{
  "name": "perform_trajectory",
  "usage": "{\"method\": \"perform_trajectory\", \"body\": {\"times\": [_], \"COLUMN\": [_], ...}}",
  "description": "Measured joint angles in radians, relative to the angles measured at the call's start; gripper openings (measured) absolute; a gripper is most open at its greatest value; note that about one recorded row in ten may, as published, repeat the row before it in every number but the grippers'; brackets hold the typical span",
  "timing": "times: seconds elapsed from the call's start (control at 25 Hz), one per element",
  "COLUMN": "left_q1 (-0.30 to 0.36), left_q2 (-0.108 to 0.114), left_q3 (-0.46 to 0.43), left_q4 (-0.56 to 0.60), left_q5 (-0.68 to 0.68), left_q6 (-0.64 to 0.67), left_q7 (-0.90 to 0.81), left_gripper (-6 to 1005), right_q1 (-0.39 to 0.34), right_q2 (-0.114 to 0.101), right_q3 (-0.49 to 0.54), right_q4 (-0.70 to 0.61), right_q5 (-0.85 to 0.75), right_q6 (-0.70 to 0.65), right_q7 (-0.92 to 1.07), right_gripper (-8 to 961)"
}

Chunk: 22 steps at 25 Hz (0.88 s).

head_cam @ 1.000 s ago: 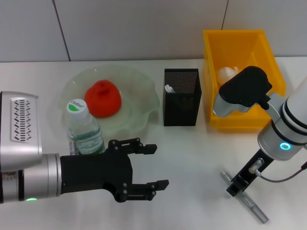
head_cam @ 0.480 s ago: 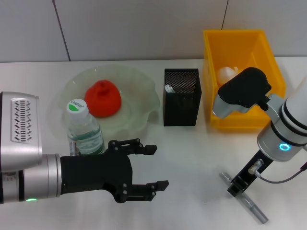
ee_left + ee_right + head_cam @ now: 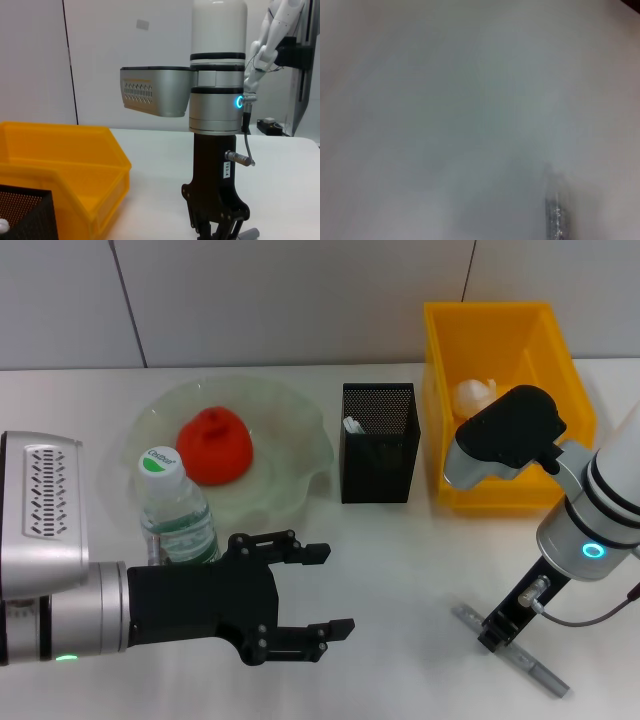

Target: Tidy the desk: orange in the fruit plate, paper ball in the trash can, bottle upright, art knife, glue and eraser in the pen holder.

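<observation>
Head view: right tool point(image 3: 497, 633) pinches art knife point(image 3: 510, 650) on desk; left tool point(image 3: 318, 590) spread.

One bottle point(image 3: 176, 512), one orange point(image 3: 215, 445) (plated), one art knife point(image 3: 510, 650)

Right claw point(image 3: 497, 632) tips hidden over the art knife point(image 3: 530, 668); right wrist view perhaps too blurred.
</observation>
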Motion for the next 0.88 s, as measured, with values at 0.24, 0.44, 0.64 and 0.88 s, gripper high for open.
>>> {"method": "perform_trajectory", "body": {"times": [0.24, 0.44, 0.64, 0.88], "left_q1": [0.0, 0.0, 0.001, 0.006], "left_q2": [0.0, 0.001, 0.001, 0.002], "left_q3": [0.0, 0.0, 0.0, 0.0], "left_q4": [0.0, 0.0, 0.0, 0.0], "left_q5": [0.0, 0.0, 0.0, 0.0], "left_q6": [0.001, 0.001, 0.002, 0.003], "left_q7": [0.0, 0.0, 0.0, 0.001], "left_gripper": [789, 789, 789, 789], "right_q1": [0.001, 0.001, -0.015, -0.055], "right_q2": [0.0, 0.0, -0.002, -0.002], "right_q3": [-0.007, -0.014, 0.001, 0.068], "right_q4": [0.001, 0.017, 0.103, 0.308], "right_q5": [-0.001, -0.003, -0.005, -0.03], "right_q6": [0.001, -0.002, -0.026, -0.068], "right_q7": [0.001, 0.001, 0.011, 0.013], "right_gripper": [164, 149, 142, 138]}}
